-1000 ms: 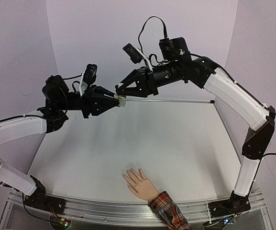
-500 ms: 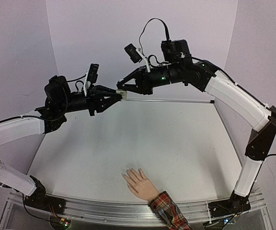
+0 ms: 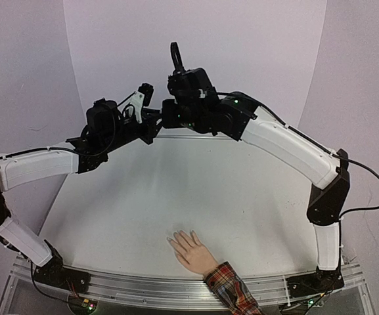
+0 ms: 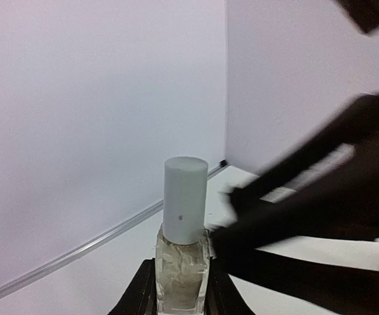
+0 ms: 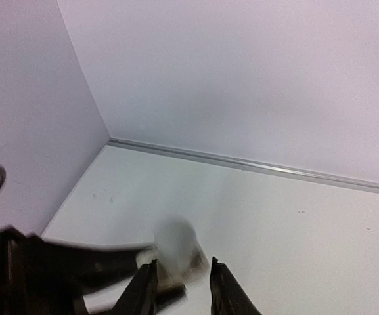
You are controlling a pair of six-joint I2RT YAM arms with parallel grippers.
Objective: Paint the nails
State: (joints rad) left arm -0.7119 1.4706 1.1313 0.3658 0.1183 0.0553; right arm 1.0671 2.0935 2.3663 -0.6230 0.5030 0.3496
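Arms (image 3: 38,167) arch high, wrists close together — left fingers (image 4: 138,296) clamp bottle (image 4: 184,262).

White-shelled arms (image 3: 38,167), black joints (image 3: 325,200), black grippers (image 4: 179,295) (image 5: 181,282), looping black cables (image 3: 173,54), perhaps green indicator lights (image 3: 232,100).

Pale nails on a mannequin hand, lying well apart from both pincers.

The nails (image 3: 174,240) tip the fingers of a flesh-coloured mannequin hand (image 3: 193,253) that lies flat on the table (image 3: 255,197). Its fingers are slightly spread and point toward the far left, and a red plaid cuff (image 3: 232,289) covers the wrist behind them. At this size the nails are tiny pale specks, too small to tell whether any carries paint. The left pincer (image 3: 157,125) and the right pincer (image 3: 165,122) meet tip to tip toward the far wall. The nails lie on the near side of that meeting point, slightly to its right, and touch neither pincer.
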